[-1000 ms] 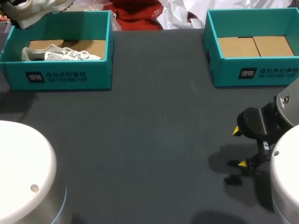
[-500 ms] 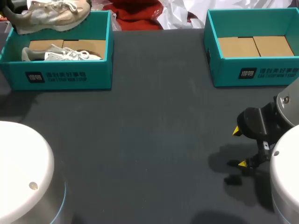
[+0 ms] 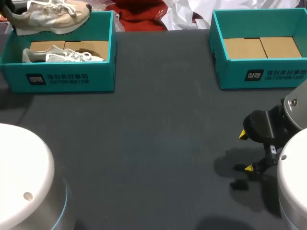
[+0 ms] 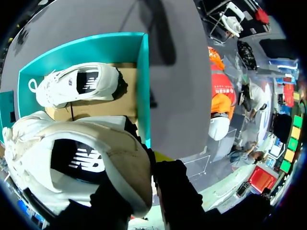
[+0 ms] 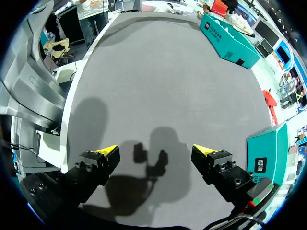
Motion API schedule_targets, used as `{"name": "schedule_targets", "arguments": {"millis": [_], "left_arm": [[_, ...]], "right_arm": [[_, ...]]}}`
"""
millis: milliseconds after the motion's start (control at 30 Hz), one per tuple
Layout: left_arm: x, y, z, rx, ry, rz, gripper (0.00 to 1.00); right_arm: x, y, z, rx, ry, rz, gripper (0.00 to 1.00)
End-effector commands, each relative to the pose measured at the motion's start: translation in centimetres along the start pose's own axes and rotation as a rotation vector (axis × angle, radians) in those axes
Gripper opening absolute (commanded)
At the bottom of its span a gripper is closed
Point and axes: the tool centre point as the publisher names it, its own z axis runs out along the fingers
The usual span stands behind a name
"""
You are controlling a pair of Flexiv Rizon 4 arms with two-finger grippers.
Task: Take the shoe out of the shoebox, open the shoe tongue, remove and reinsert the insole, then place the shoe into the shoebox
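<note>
Left gripper [image 4: 146, 163] seemingly clamps the shoe [image 4: 81, 158].

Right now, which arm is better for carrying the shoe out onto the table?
Left. Its gripper is shut on the raised shoe, just above the left shoebox. The right gripper is open and holds nothing. It is low over the table, far across from the shoe.
</note>
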Motion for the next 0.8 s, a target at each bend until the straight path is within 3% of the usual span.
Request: {"name": "schedule_targets", "arguments": {"millis": [33,800], "left_arm": [[-0.2,0.8,0.7,0.028,0.015,-0.001,0.0],[-1.4,1.2,4.7,0.094,0.082,-0.038,0.0]], "right_arm": [[0.2,0.0,0.0,0.002,-0.004,0.0,1.0],[0.2,0.0,0.0,0.002,-0.004,0.0,1.0]]}}
